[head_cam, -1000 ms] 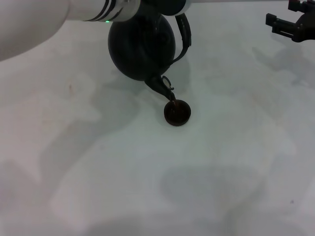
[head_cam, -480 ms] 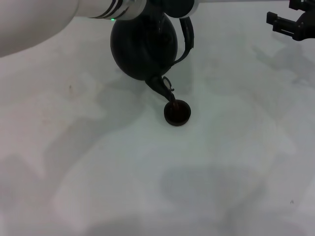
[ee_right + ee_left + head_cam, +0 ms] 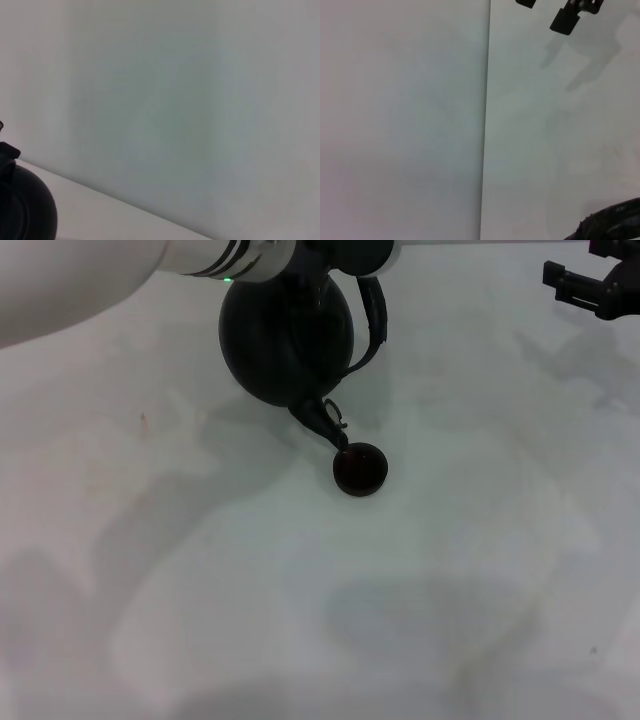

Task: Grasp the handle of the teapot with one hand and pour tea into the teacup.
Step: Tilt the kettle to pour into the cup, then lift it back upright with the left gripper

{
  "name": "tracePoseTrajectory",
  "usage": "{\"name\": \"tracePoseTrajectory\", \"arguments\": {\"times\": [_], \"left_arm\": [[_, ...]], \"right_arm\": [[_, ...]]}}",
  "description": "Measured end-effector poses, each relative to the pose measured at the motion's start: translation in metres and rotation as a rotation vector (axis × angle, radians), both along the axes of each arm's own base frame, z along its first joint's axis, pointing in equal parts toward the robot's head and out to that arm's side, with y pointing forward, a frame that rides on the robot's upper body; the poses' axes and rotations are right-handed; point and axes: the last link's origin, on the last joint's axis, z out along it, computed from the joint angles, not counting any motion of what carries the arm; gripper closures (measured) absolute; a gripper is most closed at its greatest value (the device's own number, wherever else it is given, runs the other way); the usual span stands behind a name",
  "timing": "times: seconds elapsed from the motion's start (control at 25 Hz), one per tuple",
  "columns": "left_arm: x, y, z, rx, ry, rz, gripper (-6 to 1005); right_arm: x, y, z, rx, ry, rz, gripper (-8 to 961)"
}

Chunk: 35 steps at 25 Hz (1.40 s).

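Note:
The black teapot (image 3: 288, 332) hangs tilted above the table, its short spout (image 3: 325, 423) pointing down at the rim of the small dark teacup (image 3: 360, 469). My left gripper (image 3: 340, 252) is at the top edge of the head view, shut on the arched handle (image 3: 376, 310); its fingers are mostly hidden by the wrist. A rough black piece of the handle (image 3: 612, 222) shows in the left wrist view. The teapot's round body (image 3: 25, 207) also shows in the right wrist view. My right gripper (image 3: 585, 285) hovers open at the far right, well away from both.
The white table (image 3: 300, 590) carries soft shadows of the arms. My left forearm (image 3: 90, 275) crosses the upper left of the head view. A wall stands behind the table's far edge (image 3: 125, 202).
The teapot has come down slightly, and the spout tip is still at the teacup's rim. The right arm has not moved.

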Motion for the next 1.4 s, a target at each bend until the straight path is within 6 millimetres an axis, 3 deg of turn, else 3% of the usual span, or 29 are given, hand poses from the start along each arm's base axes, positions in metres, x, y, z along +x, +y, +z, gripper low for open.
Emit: {"name": "tracePoseTrajectory", "arguments": {"times": [0.96, 1.4], "left_arm": [[0.002, 0.001, 0.001, 0.007, -0.013, -0.001, 898], [-0.004, -0.016, 0.018, 0.071, -0.198, 0.09, 898]], "right_arm": [[-0.001, 0.007, -0.001, 0.005, -0.004, -0.006, 170], [-0.001, 0.01, 0.003, 0.008, -0.011, -0.01, 170]]}}
